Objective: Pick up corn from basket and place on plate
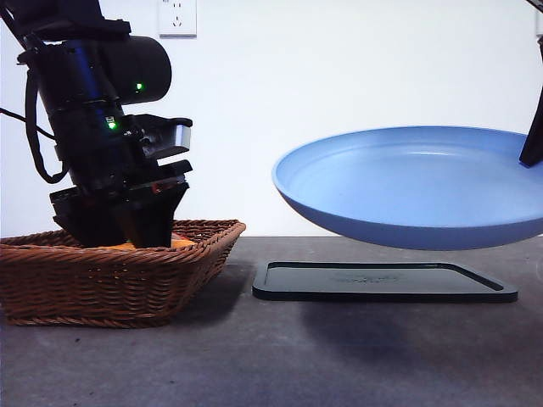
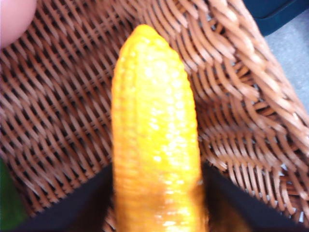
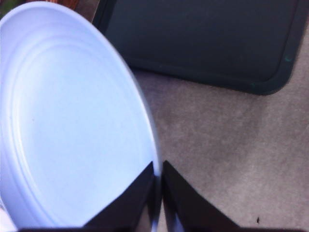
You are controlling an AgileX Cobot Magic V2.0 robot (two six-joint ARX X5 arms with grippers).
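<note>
The orange-yellow corn (image 2: 154, 135) lies lengthwise over the woven floor of the brown wicker basket (image 2: 58, 121). My left gripper (image 2: 157, 176) is closing on it, one black jaw on each side of the cob. In the front view this gripper (image 1: 127, 225) reaches down into the basket (image 1: 110, 280) at the left, and only an orange sliver of corn (image 1: 181, 242) shows at the rim. The light-blue plate (image 1: 407, 186) hangs tilted in the air at the right. My right gripper (image 3: 158, 166) is shut on the rim of the plate (image 3: 63, 121).
A flat black tray (image 1: 382, 284) lies on the grey table under the raised plate and shows in the right wrist view (image 3: 203, 38). Inside the basket, a pinkish rounded item (image 2: 14, 17) and something green (image 2: 7, 200) sit near the corn.
</note>
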